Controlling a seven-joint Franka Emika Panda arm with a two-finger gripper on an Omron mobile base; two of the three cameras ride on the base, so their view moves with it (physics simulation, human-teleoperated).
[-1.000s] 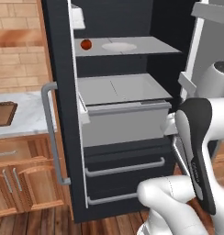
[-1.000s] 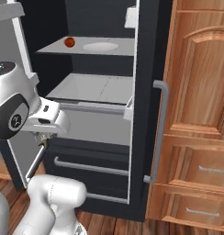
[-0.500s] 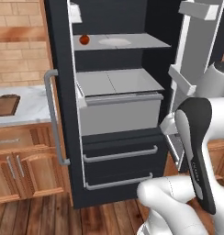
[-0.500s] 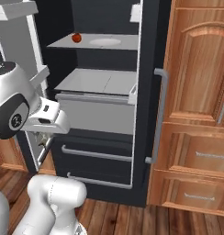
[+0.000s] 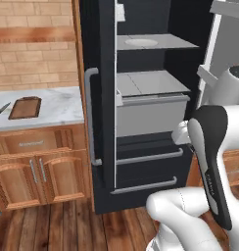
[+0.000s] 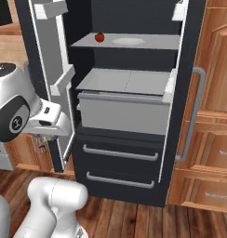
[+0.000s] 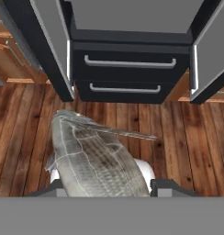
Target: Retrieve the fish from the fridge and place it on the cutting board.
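One fish (image 7: 93,160), one fridge (image 6: 129,93), one cutting board (image 5: 25,107), one knife (image 5: 2,109)

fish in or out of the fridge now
Out. In the hand view the fish sits in the end effector above the wood floor, with the fridge beyond it.

Light grey fridge shelf (image 6: 152,42), above and ahead of the tool, bearing a small red round fruit (image 6: 100,37) and a white plate (image 6: 128,41). White marble counter (image 5: 58,105), far to the tool's left, carrying a brown wooden cutting board (image 5: 25,107) with a black-handled knife (image 5: 2,109) beside it.
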